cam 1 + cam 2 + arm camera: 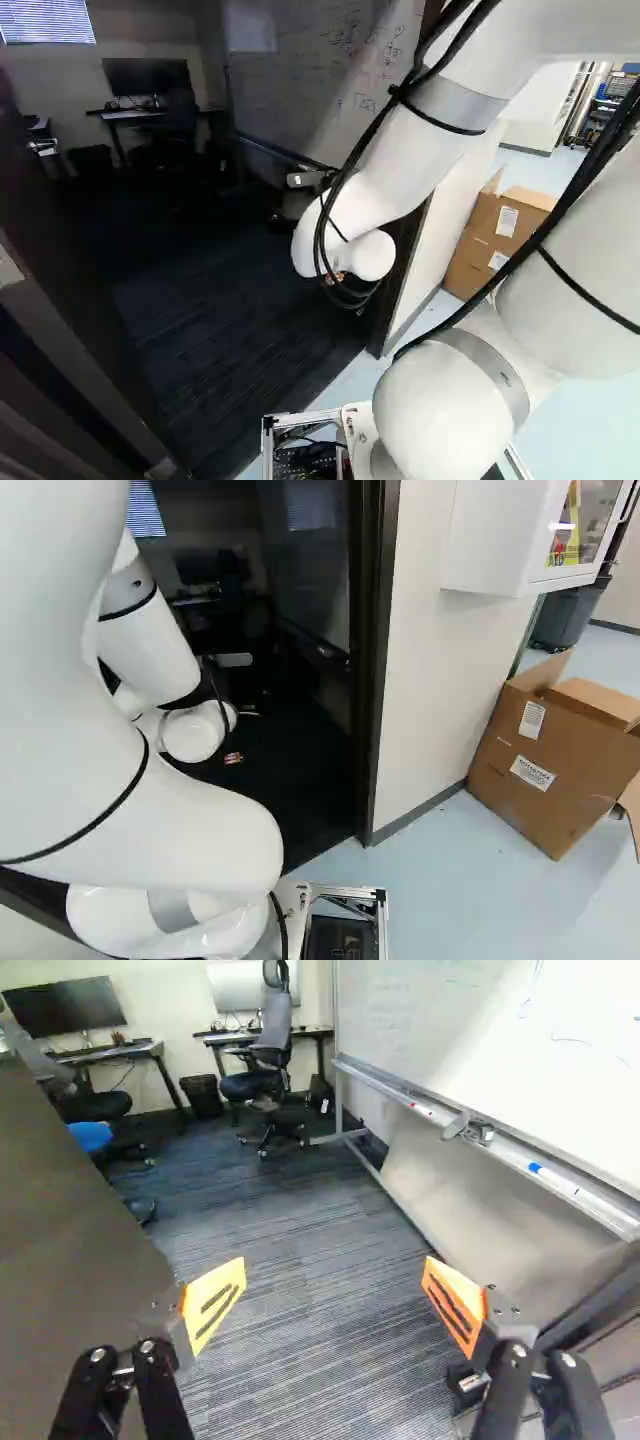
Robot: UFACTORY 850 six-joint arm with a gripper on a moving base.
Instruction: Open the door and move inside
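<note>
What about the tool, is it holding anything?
No, the tool stands open, its orange pads wide apart with only carpet showing between them.

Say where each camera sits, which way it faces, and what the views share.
Left base view: behind the arm, to its left, facing ahead and slightly down into the room; the arm stands right of the middle.
Right base view: behind the arm, to its right, facing ahead past the door frame; the arm fills the left.
Wrist view: on the wrist, looking along the open jaws toward an office chair.
Shared: cardboard box in both base views; whiteboard in left base and wrist views.
</note>
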